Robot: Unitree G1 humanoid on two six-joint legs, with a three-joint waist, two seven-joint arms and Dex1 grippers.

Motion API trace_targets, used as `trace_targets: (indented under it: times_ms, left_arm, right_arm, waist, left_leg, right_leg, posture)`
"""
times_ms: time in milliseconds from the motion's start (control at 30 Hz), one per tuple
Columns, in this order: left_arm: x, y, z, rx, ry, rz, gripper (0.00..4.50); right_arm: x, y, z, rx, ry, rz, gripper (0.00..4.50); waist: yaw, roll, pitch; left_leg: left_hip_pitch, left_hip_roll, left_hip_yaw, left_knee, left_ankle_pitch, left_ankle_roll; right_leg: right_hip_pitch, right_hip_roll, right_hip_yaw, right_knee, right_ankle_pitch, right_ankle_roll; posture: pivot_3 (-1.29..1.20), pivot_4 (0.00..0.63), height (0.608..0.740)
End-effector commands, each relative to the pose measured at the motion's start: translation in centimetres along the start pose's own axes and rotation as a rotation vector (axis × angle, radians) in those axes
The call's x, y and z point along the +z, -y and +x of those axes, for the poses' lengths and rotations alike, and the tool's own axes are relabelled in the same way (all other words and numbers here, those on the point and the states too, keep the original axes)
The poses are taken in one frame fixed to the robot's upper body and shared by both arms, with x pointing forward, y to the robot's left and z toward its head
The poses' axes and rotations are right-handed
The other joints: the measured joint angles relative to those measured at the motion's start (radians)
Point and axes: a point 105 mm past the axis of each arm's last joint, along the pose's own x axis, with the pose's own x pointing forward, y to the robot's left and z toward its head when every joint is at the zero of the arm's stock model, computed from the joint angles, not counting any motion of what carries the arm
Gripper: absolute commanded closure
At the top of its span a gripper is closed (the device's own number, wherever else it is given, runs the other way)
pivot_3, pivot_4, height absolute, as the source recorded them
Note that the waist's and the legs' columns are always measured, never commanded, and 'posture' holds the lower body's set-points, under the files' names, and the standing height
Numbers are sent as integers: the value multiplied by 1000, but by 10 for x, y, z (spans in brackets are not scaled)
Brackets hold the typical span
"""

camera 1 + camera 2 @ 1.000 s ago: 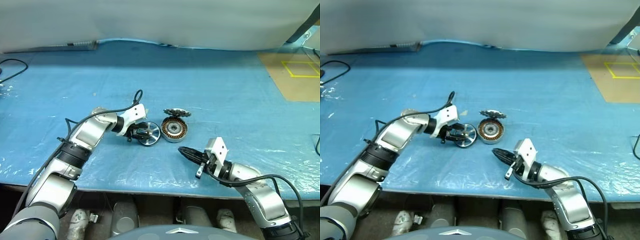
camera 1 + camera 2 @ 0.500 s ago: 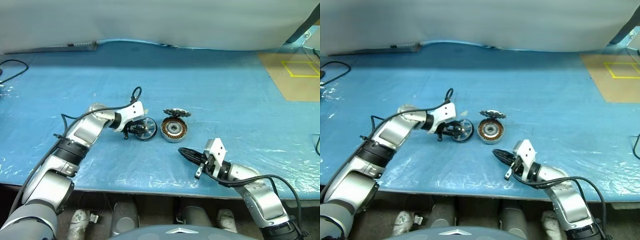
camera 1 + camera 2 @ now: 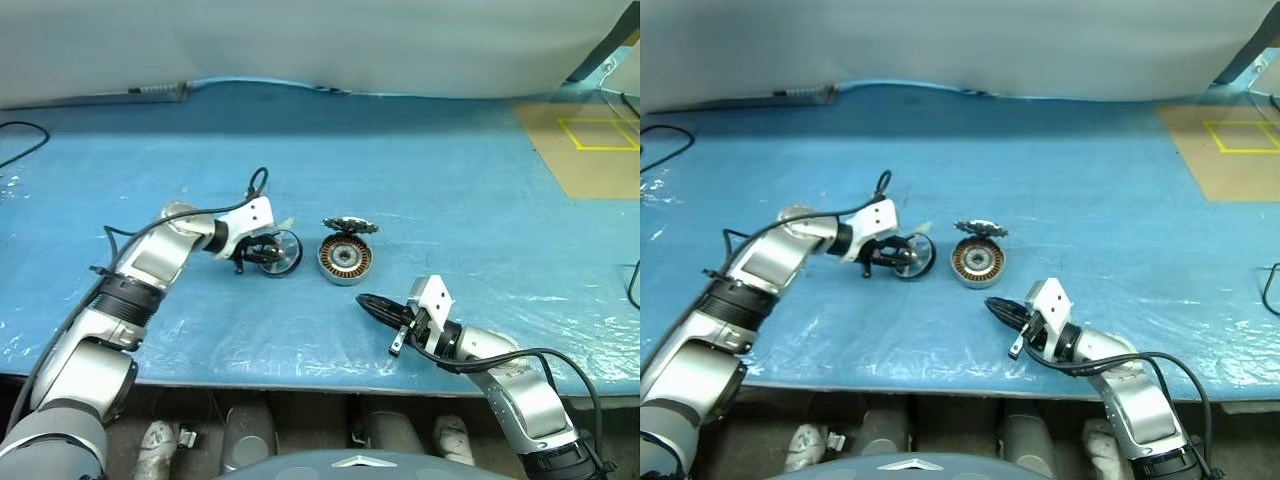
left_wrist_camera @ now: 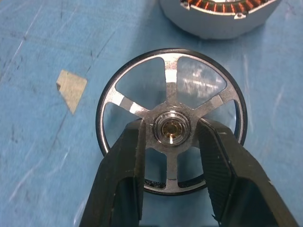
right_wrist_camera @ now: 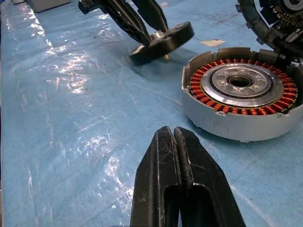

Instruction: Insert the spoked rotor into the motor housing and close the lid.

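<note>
2 fingers of left gripper clamp spoked rotor hub, rotor tilted, just left of motor housing; lid raised. Right gripper clenched, empty. Advice: level rotor, centre over windings before lowering.

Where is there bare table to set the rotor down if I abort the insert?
Open blue table lies beyond the motor housing and its raised lid, toward the far edge, and also to the left of the left hand, which grips the spoked rotor. It is crowded between rotor and housing, and the right hand sits in front of the housing.
</note>
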Motion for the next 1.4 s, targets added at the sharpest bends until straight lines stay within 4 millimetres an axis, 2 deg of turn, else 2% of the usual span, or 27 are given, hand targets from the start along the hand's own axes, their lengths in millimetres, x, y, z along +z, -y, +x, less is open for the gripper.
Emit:
trace_targets:
  times_ms: [33,133,267,500,667,900,1267,1400]
  left_arm:
    - [18,11,-27,-105,104,48,3168]
    - [33,23,-32,-188,180,40,3169]
    - [49,31,-25,-229,243,40,3169]
    - [78,43,11,-311,296,135,3169]
    - [94,32,38,-290,275,195,3169]
    - [105,17,55,-288,271,259,3169]
    - [100,4,59,-321,208,314,3169]
    - [100,4,61,-336,204,321,3169]
  right_arm:
    - [11,0,-1,1,48,-26,4500]
    - [9,0,-1,0,43,-26,4500]
    - [8,0,-1,0,41,-25,4500]
    - [12,10,1,-41,56,-44,4500]
    - [12,11,1,-47,56,-51,4500]
    - [13,10,2,-56,63,-52,4500]
    - [14,17,0,-148,108,-8,4500]
    - [6,18,-5,-175,99,21,4500]
  waist:
    - [-3,0,0]
    - [-1,0,0]
    - [2,0,0]
    - [-1,0,0]
    - [-2,-1,0]
    - [-3,-1,1]
    - [6,-1,1]
    - [14,-1,1]
  left_leg:
    - [-1,0,0,0,0,0]
    - [-1,0,0,-1,0,0]
    - [-1,0,0,0,0,0]
    - [-1,0,0,2,0,0]
    - [-2,0,0,1,0,0]
    - [-2,-1,0,2,0,0]
    - [-2,-1,-1,2,0,0]
    - [-2,-1,-1,2,0,0]
  right_leg:
    - [-1,0,0,0,0,0]
    - [-1,0,-1,0,0,0]
    - [-1,-1,0,0,0,0]
    - [1,-1,0,1,0,0]
    - [1,0,0,1,0,0]
    - [1,0,0,1,0,0]
    - [2,-1,0,1,1,2]
    - [2,0,0,1,1,2]
  posture:
    - [0,150,740]
    - [0,150,740]
    - [0,150,740]
    - [0,150,740]
    - [0,150,740]
    - [0,150,740]
    - [0,150,740]
    - [0,150,740]
